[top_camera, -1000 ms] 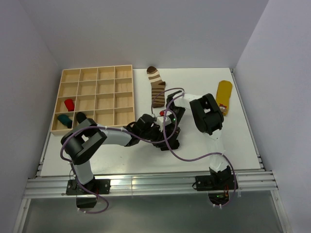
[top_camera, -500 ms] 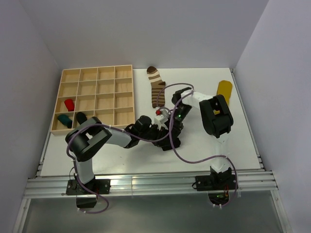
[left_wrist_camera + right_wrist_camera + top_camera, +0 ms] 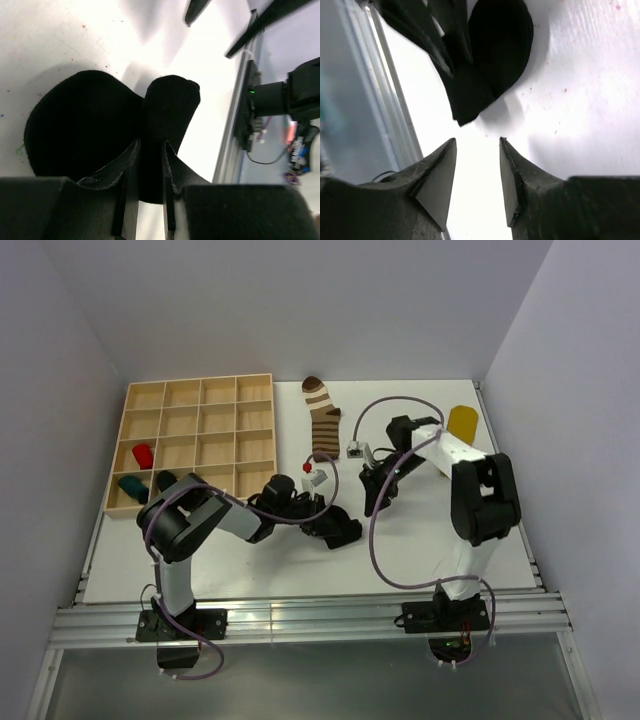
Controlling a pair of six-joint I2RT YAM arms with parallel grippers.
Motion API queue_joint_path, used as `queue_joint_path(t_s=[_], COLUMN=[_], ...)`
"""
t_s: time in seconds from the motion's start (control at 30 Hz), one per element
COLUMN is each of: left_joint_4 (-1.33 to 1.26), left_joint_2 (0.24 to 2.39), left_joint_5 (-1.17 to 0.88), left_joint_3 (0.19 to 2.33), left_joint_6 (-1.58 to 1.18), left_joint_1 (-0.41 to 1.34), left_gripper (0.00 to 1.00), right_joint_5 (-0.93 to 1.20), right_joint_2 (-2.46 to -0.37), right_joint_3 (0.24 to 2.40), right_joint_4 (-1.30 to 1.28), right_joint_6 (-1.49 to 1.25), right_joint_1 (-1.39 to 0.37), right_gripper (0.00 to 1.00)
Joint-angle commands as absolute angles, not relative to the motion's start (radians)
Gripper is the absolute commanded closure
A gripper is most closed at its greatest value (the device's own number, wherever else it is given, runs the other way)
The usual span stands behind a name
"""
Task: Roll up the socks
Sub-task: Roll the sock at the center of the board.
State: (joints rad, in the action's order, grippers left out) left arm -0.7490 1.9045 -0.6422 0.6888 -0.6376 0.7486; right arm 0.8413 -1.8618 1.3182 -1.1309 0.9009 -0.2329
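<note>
Just below the middle of the top view, on the white table (image 3: pixel 250 570), the black sock (image 3: pixel 343 531) lies bunched in a dark heap, and the left gripper (image 3: pixel 150 155) comes at it from the left side of the frame. In the left wrist view the two fingers (image 3: pixel 131 165) stand close together, pinching a narrow upright fold of black fabric between them. A broader rounded lobe of the same dark cloth spreads to the left of that fold, flat on the table; whether the heap is one sock or two I cannot tell. The right gripper (image 3: pixel 477 142) sits just right of centre in the top view, near the sock but apart from it. Its jaws are spread with only bare table between them and nothing held, and the dark heap shows in the upper middle of the right wrist view, beyond the fingertips. The striped sock (image 3: pixel 322 420), brown and cream, lies stretched out at upper centre of the top view, toe towards the back wall, well apart from both grippers. The yellow sock (image 3: pixel 462 422) lies at upper right, its lower part hidden behind the right arm. At upper left stands a wooden tray (image 3: pixel 273 430) of square compartments. In cells along its left side sit a red lump (image 3: pixel 142 455), a teal lump (image 3: pixel 131 484) and, one cell to the right of that, a dark lump (image 3: pixel 166 481).
</note>
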Motion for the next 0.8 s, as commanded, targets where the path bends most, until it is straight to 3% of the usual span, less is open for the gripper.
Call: queue_joint_path(t_s=[0.0,0.27,0.5,0.77], left_joint_4=[-0.551,-0.715,-0.762,-0.767], left_joint_2=[2.003,2.065,2.079,2.086], left_joint_5=[-0.672,-0.837,-0.881,-0.888], left_joint_3=[0.624,0.577,0.555,0.555], left_joint_6=[-0.658,-0.849,-0.976,-1.011], left_joint_1=[0.712,0.652,0.649,0.649], left_gripper=[1.00,1.00,1.00,1.00], right_joint_5=[0.813,0.772,0.557,0.443], right_joint_2=[-1.705,-1.399,-1.177,-1.114], right_joint_3=[1.200,0.950,0.684,0.598], right_joint_4=[-0.929,-0.680,-0.355,-0.252], right_joint_6=[0.888,0.885,0.816,0.805], right_joint_1=[-0.239,-0.278,-0.517,-0.701], right_gripper=[0.52,0.45,0.41,0.39])
